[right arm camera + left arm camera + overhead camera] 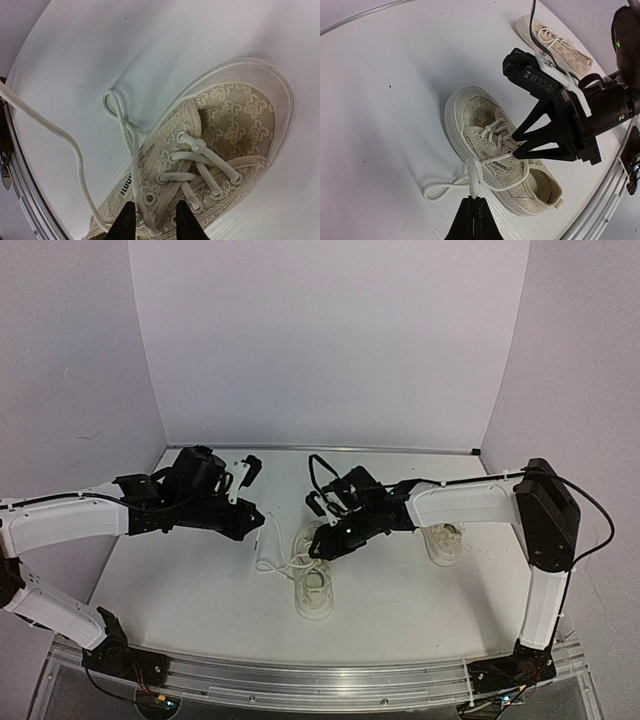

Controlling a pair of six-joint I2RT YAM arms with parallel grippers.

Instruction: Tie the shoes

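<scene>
Now both arms reach inward, elbows bent. The left gripper (pixel 473 200) pinches a lace (pixel 474 181). The right gripper (pixel 155 212) hangs spread over the mid-bench sneaker (pixel 315 590), with the second sneaker (pixel 443 540) nearer the right edge.

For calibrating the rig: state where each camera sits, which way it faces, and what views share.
Top external: high behind the robot, facing down at the table; both arms show, left tool and right tool by the near shoe.
Left wrist: on its arm, looking past its shut fingers, pinching a lace, at that shoe and the right tool.
Right wrist: on its arm, looking down past open fingers onto that shoe's lacing.
Shared: all see the near shoe.
</scene>
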